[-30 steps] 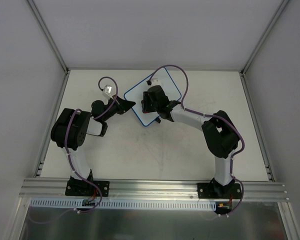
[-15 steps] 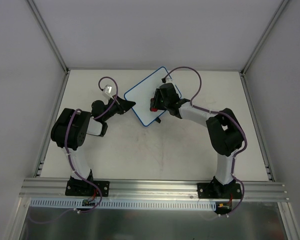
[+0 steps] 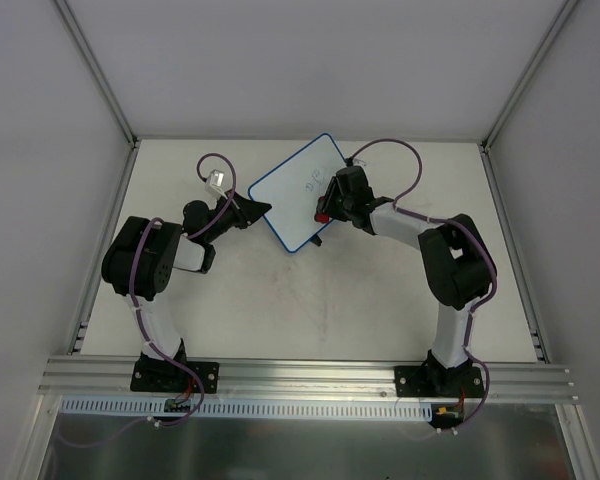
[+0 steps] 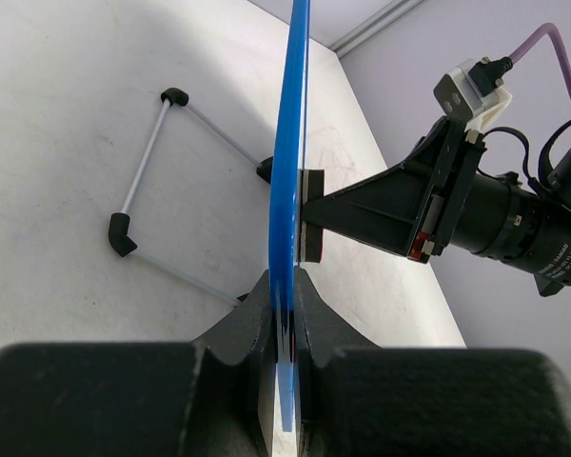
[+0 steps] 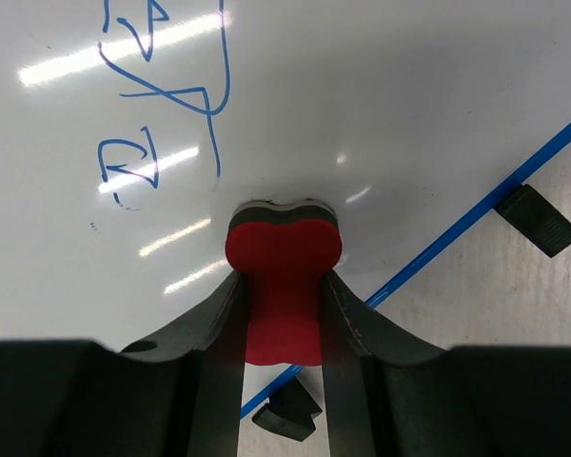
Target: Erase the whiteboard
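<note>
Whiteboard [image 3: 292, 195], at the far middle of the table [image 3: 240, 310]: thin, light, stiff, slick-faced, likely best held by its rim. Left gripper [image 4: 284, 309] pinches the blue edge. Right gripper [image 5: 284, 286] clamps a red eraser [image 5: 284, 243] against the face, beside blue scribbles [image 5: 162, 105].

Bright even light, glare streaks on whiteboard [image 5: 409, 95], soft shadows, blurred foreground

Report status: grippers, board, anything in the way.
Left gripper: jaws shut on whiteboard edge. Right gripper: jaws shut on red eraser, pressed to board face. Blue scribbles not yet wiped. Nothing in the way.
</note>
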### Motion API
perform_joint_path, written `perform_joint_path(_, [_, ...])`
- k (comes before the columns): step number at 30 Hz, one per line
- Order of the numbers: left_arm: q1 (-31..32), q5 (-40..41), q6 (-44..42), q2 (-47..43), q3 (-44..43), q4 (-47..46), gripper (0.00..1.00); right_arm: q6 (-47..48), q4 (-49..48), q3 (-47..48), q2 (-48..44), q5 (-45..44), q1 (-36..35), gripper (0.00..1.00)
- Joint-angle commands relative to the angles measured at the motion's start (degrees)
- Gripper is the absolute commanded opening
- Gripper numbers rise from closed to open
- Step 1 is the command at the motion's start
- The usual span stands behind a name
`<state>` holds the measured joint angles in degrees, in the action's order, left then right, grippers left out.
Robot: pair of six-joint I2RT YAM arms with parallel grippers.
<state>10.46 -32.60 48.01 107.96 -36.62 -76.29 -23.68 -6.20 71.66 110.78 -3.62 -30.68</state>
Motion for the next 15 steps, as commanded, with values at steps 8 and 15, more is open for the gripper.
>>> perform_joint_path(8, [0.0, -1.6, -2.2, -0.9, 0.8, -20.0, 0.0, 16.2, 4.5, 13.3, 1.5, -2.4, -7.6, 0.0])
perform_joint_path(15, [0.3, -1.8, -1.7, -0.6, 0.6, -20.0, 0.0, 17.8, 4.4, 15.2, 2.4, 1.0, -7.8, 0.0])
